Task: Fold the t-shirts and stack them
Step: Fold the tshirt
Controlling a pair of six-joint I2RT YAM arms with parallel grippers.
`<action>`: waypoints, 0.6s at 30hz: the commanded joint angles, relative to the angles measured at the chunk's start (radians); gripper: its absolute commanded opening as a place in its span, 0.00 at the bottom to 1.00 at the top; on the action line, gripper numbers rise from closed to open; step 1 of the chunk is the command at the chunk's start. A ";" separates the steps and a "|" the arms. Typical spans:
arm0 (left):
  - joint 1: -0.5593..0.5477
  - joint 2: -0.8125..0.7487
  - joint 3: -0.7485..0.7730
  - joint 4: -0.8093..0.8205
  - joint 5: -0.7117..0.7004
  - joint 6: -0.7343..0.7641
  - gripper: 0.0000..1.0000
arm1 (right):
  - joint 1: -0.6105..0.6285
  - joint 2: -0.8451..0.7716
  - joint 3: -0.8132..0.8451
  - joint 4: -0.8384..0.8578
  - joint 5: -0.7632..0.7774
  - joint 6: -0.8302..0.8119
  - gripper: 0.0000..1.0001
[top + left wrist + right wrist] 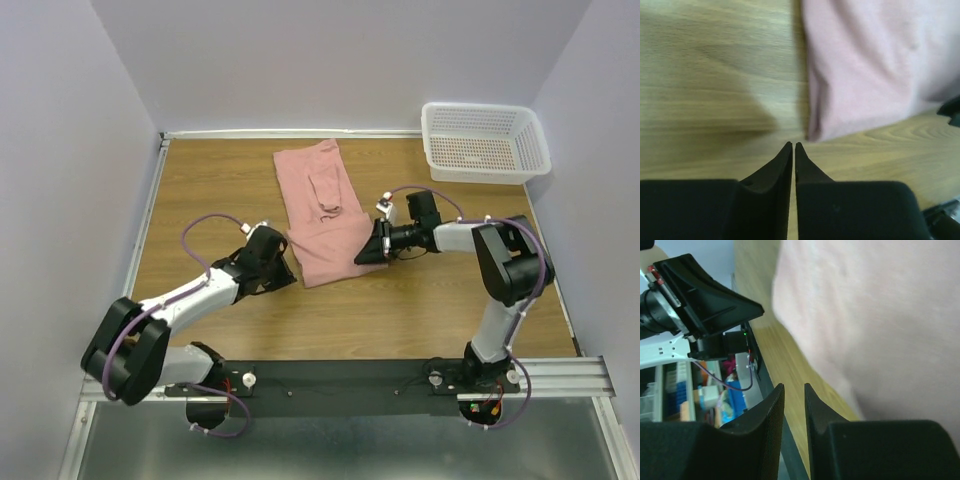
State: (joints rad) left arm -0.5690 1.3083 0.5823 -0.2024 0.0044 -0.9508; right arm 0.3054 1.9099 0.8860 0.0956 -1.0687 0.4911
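Note:
One dusty pink t-shirt [320,215] lies on the wooden table [210,190], folded into a long strip running from the back toward me. My left gripper [289,265] sits just off the strip's near left corner. In the left wrist view my left gripper [793,145] is shut and empty, a short way from the t-shirt [875,65]. My right gripper [360,257] is at the strip's near right edge. In the right wrist view my right gripper [794,386] shows a narrow gap with bare table in it, beside the t-shirt [880,315].
A white mesh basket [485,140] stands at the back right corner of the table. Pale walls close in the table on the left, back and right. The black rail [340,375] carrying both arm bases runs along the near edge.

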 commanded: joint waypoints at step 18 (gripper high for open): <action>-0.011 0.264 0.070 0.037 -0.011 -0.034 0.16 | -0.118 0.032 -0.045 0.018 0.280 -0.011 0.29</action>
State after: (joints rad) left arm -0.5735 1.5555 0.7238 -0.1059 0.0151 -0.9718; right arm 0.1970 1.9270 0.8837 0.1112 -0.8871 0.5079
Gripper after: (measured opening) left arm 0.155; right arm 0.293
